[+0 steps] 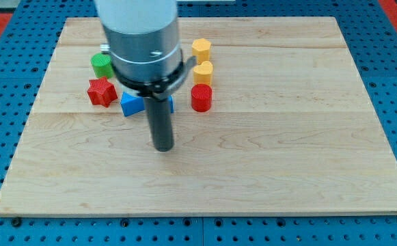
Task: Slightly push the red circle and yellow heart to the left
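The red circle (pixel 201 98) stands on the wooden board just above centre. The yellow heart (pixel 203 72) sits right behind it, touching or nearly so. My tip (pixel 162 146) rests on the board below and to the left of the red circle, about a block's width clear of it. The rod and arm body rise toward the view's top and hide part of what lies behind them.
A yellow hexagon (pixel 201 48) sits above the heart. A red star (pixel 101 91) and a green block (pixel 102 65) lie at the left. A blue triangle (pixel 132 104) lies beside the rod; another blue piece (pixel 171 104) shows just right of it. The wooden board (pixel 287 150) lies on a blue pegboard.
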Tool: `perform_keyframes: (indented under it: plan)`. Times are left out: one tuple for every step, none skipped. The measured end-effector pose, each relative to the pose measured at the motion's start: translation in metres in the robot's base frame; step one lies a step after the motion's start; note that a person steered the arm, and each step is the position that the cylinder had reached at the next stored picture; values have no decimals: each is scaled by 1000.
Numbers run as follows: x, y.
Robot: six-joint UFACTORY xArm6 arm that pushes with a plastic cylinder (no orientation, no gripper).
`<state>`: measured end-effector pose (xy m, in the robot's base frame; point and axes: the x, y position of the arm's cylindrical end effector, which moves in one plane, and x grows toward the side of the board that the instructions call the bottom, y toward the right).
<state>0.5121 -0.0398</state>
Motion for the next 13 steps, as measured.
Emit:
perform_keyframes:
  plan:
    - [-11,94]
    - [-39,94]
    - [-70,94]
    - [-84,83]
    - [-93,70]
    - [-105,62]
    - [-122,62]
    - [-127,76]
    - [-131,94]
    - [-148,105]
    - [-155,101]
    - [-155,87]
    - [-155,79]
